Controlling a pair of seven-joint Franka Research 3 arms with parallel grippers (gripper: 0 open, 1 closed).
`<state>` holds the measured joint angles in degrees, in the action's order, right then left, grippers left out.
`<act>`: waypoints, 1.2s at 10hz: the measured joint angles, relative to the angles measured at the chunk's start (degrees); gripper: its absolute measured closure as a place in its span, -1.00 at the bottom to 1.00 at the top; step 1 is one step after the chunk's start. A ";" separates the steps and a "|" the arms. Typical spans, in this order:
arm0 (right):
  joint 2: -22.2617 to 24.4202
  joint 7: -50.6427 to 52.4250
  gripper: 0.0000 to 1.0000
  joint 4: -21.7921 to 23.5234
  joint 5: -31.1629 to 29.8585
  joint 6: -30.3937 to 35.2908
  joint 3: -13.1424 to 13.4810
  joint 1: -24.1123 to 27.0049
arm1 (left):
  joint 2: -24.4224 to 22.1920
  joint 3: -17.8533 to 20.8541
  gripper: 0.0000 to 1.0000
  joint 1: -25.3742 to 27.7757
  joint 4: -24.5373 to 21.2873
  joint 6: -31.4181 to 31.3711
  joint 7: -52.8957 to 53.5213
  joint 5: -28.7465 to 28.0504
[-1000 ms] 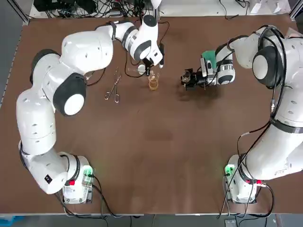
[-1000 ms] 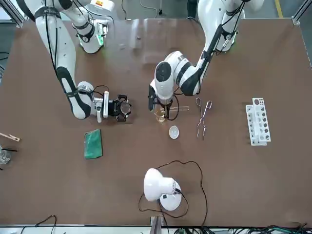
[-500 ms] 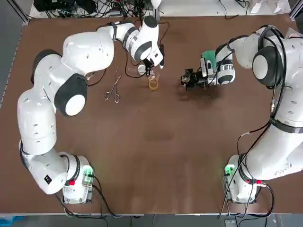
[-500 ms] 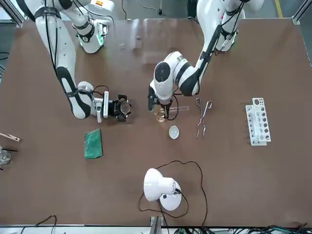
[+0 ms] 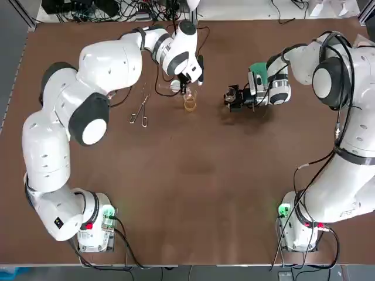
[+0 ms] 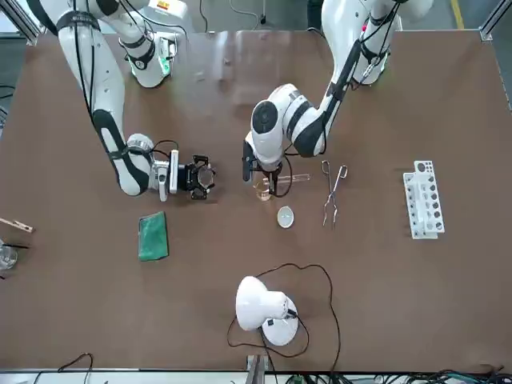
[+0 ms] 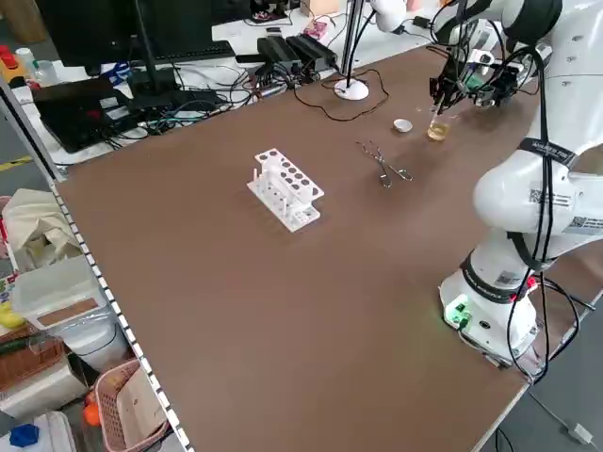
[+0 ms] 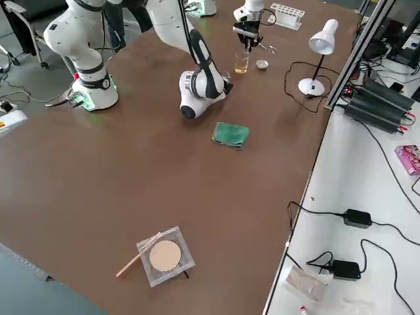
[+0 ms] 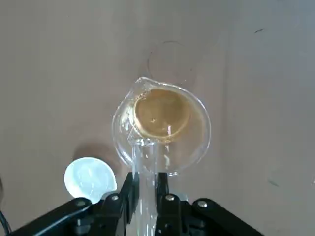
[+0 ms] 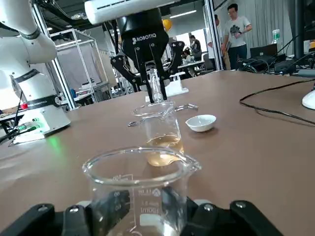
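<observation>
My left gripper (image 5: 186, 88) is shut on a clear glass test tube (image 9: 145, 162), held nearly level, with its lower end over the rim of a small beaker (image 9: 162, 123) of amber liquid. That beaker (image 5: 189, 103) stands mid-table at the far side. My right gripper (image 5: 233, 98) lies low at the table, shut on an empty glass beaker (image 10: 140, 191) that is held above the surface, a short way to the right of the amber beaker (image 10: 161, 132). In the right wrist view the left gripper (image 10: 147, 64) and its tube (image 10: 155, 86) show behind the amber beaker.
A small white dish (image 5: 175, 85) lies just beyond the amber beaker, metal tongs (image 5: 140, 109) to its left. A white test tube rack (image 6: 422, 210) stands farther left. A green cloth (image 5: 256, 75) lies behind the right gripper. A desk lamp (image 6: 262, 308) with its cable stands at the far edge.
The left arm has shifted slightly, with the tube still over the amber beaker. The right arm and its beaker have not moved.
</observation>
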<state>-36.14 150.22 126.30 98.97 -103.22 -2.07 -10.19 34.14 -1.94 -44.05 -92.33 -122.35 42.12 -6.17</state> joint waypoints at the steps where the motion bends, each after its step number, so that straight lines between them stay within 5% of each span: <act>1: 0.00 0.00 0.23 0.00 0.00 0.00 0.00 0.00 | 0.00 0.13 0.57 -0.02 0.02 0.15 -0.07 0.00; 12: 0.00 0.00 0.23 0.00 0.00 -0.01 0.00 0.00 | 0.06 1.17 0.57 -0.05 1.59 3.54 -0.11 0.00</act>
<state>-36.14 150.22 126.30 98.97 -103.23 -2.07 -10.20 34.20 -0.77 -44.10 -90.74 -118.81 42.02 -6.17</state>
